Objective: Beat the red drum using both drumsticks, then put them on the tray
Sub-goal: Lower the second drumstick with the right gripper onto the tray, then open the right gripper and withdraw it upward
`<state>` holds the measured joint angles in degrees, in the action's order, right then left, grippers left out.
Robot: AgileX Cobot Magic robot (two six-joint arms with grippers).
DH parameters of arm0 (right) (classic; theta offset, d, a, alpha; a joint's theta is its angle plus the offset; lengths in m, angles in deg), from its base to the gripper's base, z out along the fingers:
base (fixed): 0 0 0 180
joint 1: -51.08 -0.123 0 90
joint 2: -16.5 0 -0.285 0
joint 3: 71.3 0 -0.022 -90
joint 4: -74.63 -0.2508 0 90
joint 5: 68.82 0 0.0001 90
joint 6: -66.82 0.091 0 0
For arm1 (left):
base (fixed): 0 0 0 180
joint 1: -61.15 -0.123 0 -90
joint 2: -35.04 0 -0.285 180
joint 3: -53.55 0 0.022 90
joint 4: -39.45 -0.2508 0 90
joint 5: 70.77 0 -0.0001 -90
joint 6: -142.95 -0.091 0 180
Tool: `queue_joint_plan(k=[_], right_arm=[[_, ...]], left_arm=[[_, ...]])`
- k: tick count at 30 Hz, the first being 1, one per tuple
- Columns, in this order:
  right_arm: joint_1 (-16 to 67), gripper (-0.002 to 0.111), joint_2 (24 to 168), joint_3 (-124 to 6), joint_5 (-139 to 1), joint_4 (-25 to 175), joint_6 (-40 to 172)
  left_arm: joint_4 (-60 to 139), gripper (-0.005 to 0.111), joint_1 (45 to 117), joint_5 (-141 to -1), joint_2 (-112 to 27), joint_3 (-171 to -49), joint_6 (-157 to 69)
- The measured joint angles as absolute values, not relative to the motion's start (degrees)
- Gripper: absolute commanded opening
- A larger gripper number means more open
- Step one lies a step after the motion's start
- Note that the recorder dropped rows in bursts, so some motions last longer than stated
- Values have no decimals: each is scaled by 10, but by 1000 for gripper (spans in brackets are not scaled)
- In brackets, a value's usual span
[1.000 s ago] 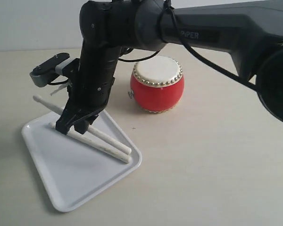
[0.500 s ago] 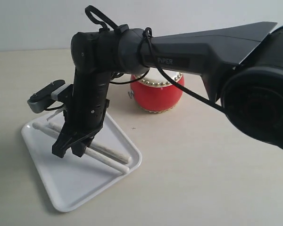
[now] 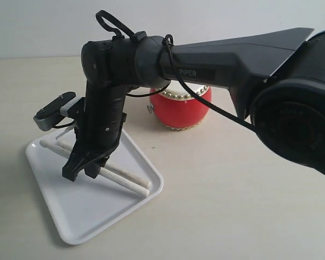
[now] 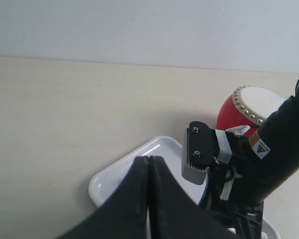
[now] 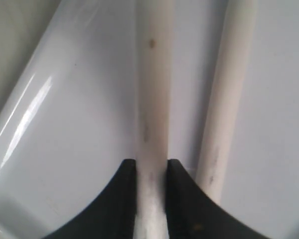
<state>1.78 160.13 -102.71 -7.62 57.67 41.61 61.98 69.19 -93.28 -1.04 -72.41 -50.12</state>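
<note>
The white tray (image 3: 97, 216) lies at the front left of the table, also seen in the left wrist view (image 4: 114, 174). Two pale drumsticks rest side by side in it. My right gripper (image 3: 81, 172) reaches across from the right and is shut on one drumstick (image 5: 152, 74), low against the tray floor (image 5: 65, 124). The other drumstick (image 5: 229, 89) lies loose right beside it. The red drum (image 3: 179, 111) stands behind the tray, partly hidden by the right arm; its cream head shows in the left wrist view (image 4: 249, 102). My left gripper (image 4: 148, 160) is shut and empty, off to the tray's side.
The right arm's thick dark link (image 3: 249, 59) spans the upper right of the exterior view, above the drum. Its grey wrist camera (image 3: 54, 111) juts out over the tray's far corner. Bare tan table (image 3: 233, 206) stretches to the right of the tray.
The right gripper has come down with its drumstick, which was raised at one end and now lies low in the tray beside the other. Hardly any motion in the last half second.
</note>
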Motion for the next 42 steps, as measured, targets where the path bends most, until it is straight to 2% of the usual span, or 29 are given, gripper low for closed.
queue_joint_plan(k=[11,16,18,22,27,31,42], right_arm=[[18,30,1601,-1027,-76,577,428],[18,30,1599,-1027,-76,583,431],[18,25,1590,-1027,-76,603,433],[18,0,1555,-1027,-74,676,475],[34,0,1479,-1010,-63,710,532],[62,0,1386,-937,-99,714,559],[92,0,998,-591,-302,731,633]], left_arm=[[620,0,692,-933,-10,-724,-501],[620,0,692,-933,-10,-724,-501],[620,0,692,-933,-10,-724,-501],[618,0,692,-933,-10,-724,-501],[605,0,692,-967,-10,-723,-501],[616,0,692,-964,-1,-710,-501],[635,0,692,-915,69,-699,-501]])
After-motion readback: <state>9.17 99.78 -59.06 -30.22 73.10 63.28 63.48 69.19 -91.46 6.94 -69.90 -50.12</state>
